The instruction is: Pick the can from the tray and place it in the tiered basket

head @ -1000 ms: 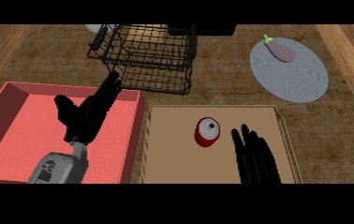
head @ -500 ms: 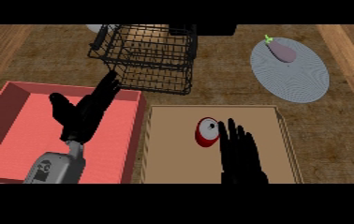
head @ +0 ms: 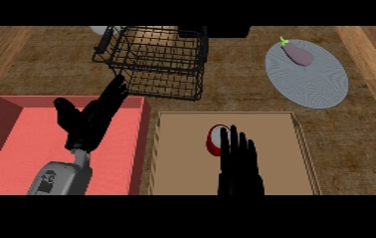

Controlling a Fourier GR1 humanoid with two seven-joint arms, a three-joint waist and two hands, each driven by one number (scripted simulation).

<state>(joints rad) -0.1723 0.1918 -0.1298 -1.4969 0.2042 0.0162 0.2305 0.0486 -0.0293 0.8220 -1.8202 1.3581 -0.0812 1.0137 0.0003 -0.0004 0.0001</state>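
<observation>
Can point(head: 214, 141), red with a pale end face turned up toward the view, lies in the tan tray point(head: 304, 147). Its outline runs longer from 12 to 6; whether it stands or leans I cannot tell. The right hand point(head: 241, 170) enters from 6 o'clock, and its straight fingers point(head: 235, 135) overlap the can's 3 o'clock edge, holding nothing. The left hand point(head: 89, 120) hovers open over the red bin point(head: 29, 127). The tiered basket point(head: 154, 65) stands at the can's 11 o'clock.
</observation>
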